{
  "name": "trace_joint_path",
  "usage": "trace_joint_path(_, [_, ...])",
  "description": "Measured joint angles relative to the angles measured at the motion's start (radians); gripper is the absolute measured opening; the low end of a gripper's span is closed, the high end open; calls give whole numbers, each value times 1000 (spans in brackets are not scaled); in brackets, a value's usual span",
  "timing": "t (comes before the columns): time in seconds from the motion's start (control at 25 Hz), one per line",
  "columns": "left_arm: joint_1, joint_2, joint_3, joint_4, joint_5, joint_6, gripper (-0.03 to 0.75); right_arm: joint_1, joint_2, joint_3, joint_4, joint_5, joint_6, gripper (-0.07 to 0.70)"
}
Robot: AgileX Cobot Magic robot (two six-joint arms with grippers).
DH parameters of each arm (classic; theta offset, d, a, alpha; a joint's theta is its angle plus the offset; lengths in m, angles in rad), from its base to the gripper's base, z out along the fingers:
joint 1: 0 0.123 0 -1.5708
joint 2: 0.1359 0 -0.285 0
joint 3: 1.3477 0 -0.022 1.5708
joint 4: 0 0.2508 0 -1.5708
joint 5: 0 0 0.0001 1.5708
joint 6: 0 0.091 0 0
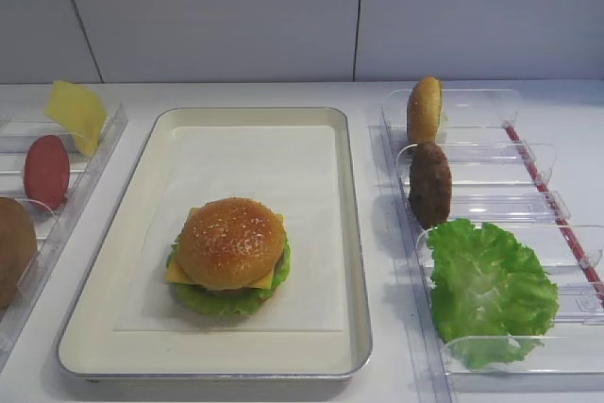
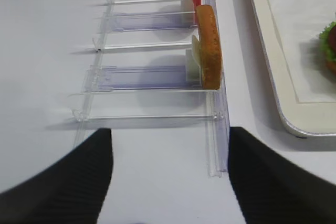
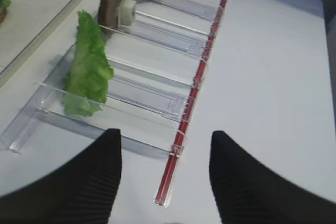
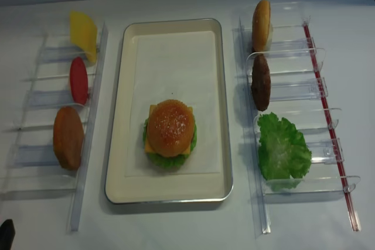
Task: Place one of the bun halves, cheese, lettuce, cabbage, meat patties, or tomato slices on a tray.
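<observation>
We are seeing the right gripper (image 3: 165, 177) through its wrist camera with its two dark ribbed fingers (image 3: 79, 182) standing apart, nothing between them, hovering over the bare white table (image 3: 273, 77) at the near end of the right clear rack (image 3: 178, 114). The left gripper (image 2: 170, 177) is likewise showing its fingers spread with nothing in them, hanging over the table at the end of the left clear rack (image 2: 157, 77). Neither is touching anything. We are counting one assembled burger on the tray (image 1: 354, 261), sitting toward its near end on the white paper liner (image 1: 311, 233): a sesame bun top (image 1: 231, 241) is lying on a yellow cheese slice (image 1: 179, 274), with a lettuce leaf (image 1: 222, 301) showing beneath. In the right rack we are counting three pieces: one bun half (image 1: 425, 109) standing on edge in the far slot, one meat patty (image 1: 430, 184) on edge in the next, and one large lettuce leaf (image 1: 491, 285) spread across the near slots. In the left rack we are counting three more: one cheese slice (image 4: 83, 32) at the far end, one tomato slice (image 4: 78, 80) in the middle, and one plainer bun half (image 4: 68, 137) nearest, each leaning upright.
</observation>
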Motion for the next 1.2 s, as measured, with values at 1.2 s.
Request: trace_joint_path(1.2, [0, 0, 0, 0, 0, -1, 473, -86, 0, 0, 0, 0, 0, 387])
